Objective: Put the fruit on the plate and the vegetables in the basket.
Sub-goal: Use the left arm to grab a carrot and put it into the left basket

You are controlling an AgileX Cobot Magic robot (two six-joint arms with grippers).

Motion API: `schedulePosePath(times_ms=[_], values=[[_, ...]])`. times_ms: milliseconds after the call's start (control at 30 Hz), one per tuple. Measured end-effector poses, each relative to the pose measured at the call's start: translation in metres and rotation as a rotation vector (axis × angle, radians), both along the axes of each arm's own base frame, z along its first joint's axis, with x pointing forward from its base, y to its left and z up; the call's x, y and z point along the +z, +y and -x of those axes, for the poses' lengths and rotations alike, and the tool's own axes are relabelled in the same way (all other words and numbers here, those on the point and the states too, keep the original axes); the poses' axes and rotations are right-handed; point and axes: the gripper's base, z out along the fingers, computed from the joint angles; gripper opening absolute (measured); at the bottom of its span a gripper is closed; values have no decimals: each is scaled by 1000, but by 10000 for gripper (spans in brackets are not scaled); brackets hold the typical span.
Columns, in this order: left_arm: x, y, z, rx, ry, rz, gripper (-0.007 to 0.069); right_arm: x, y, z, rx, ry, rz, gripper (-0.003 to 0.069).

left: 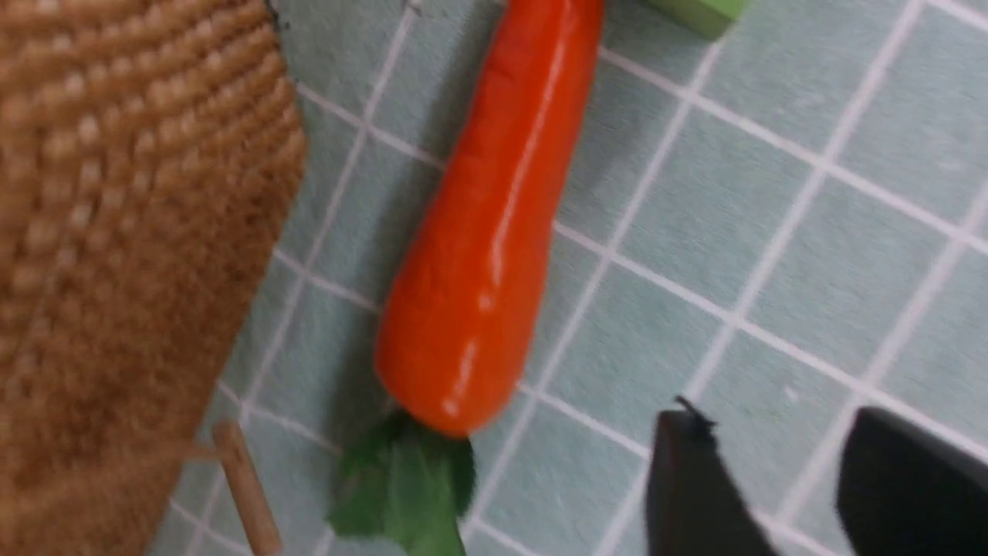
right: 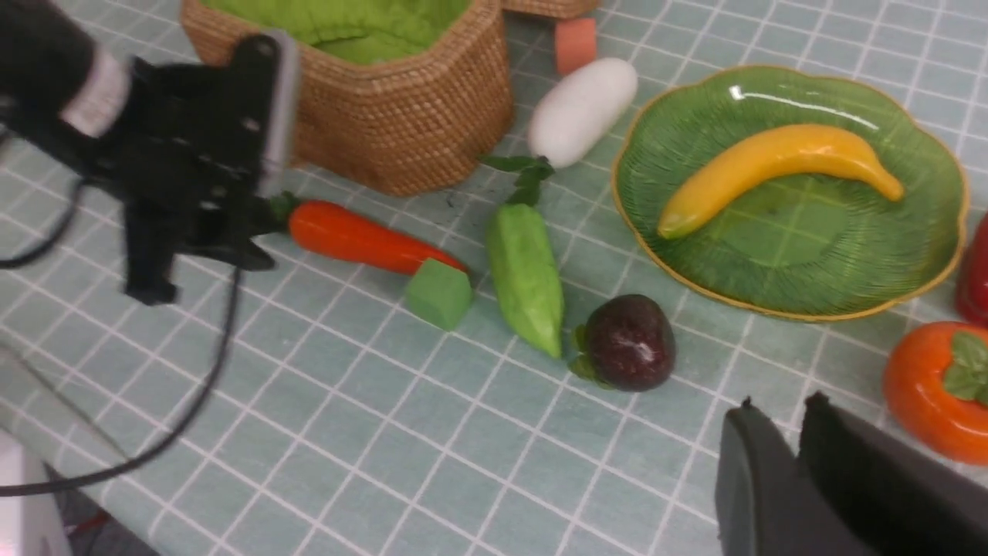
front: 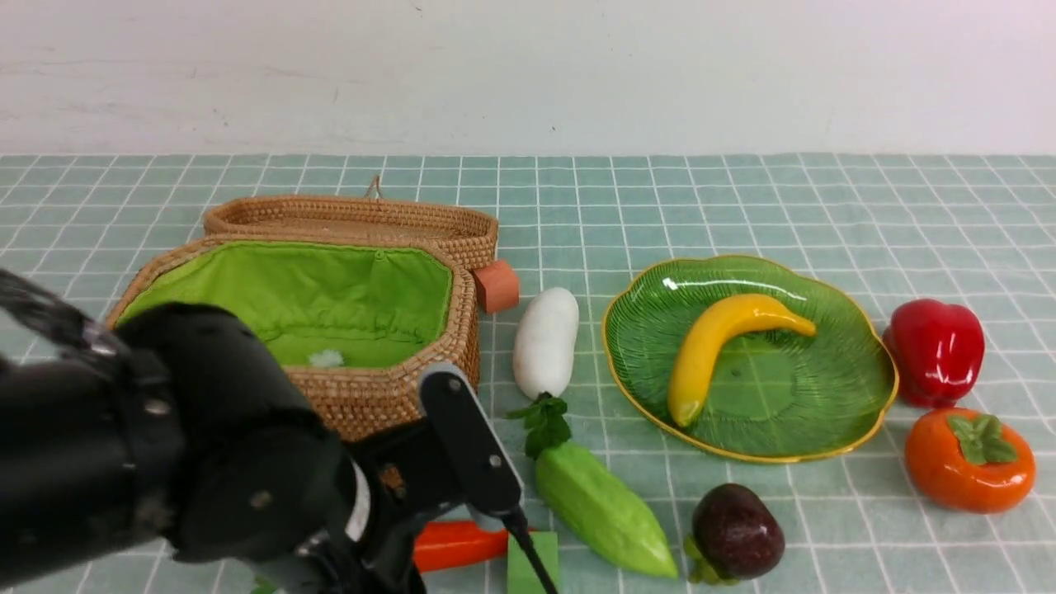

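Observation:
A yellow banana (front: 718,346) lies on the green leaf plate (front: 792,396). On the cloth beside the plate sit a purple mangosteen (front: 737,532), an orange persimmon (front: 967,462) and a red pepper (front: 936,351). The white radish (front: 546,340) and green gourd (front: 602,507) lie between the plate and the open wicker basket (front: 363,396). The carrot (left: 486,232) lies by the basket's front wall. My left gripper (left: 776,432) hovers open beside the carrot's leafy end, holding nothing. My right gripper (right: 779,409) is slightly open and empty, near the persimmon (right: 930,386) and mangosteen (right: 627,342).
A green foam block (front: 532,565) touches the carrot's tip. An orange-brown cube (front: 497,285) sits by the basket's lid (front: 355,216), which lies open behind it. My left arm (front: 206,462) fills the near left corner. A pale wall closes the far side.

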Motion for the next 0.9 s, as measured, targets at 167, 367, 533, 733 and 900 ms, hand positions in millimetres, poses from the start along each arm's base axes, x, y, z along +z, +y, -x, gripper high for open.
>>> schedulePosePath(times_ms=[167, 367, 533, 733, 900], values=[[-25, -10, -18, -81, -70, -68, 449, 0, 2, 2, 22, 17, -24, 97], [-54, -17, -34, -155, -118, -165, 458, -1, 4, 4, 47, 40, -33, 97], [-70, -21, -39, -170, -113, -195, 442, -1, 5, 5, 57, 49, -43, 97], [-76, -22, -41, -164, -96, -202, 391, -1, 7, 6, 71, 63, -53, 97], [-76, -22, -40, -153, -89, -195, 328, -2, 7, 8, 83, 82, -54, 98]])
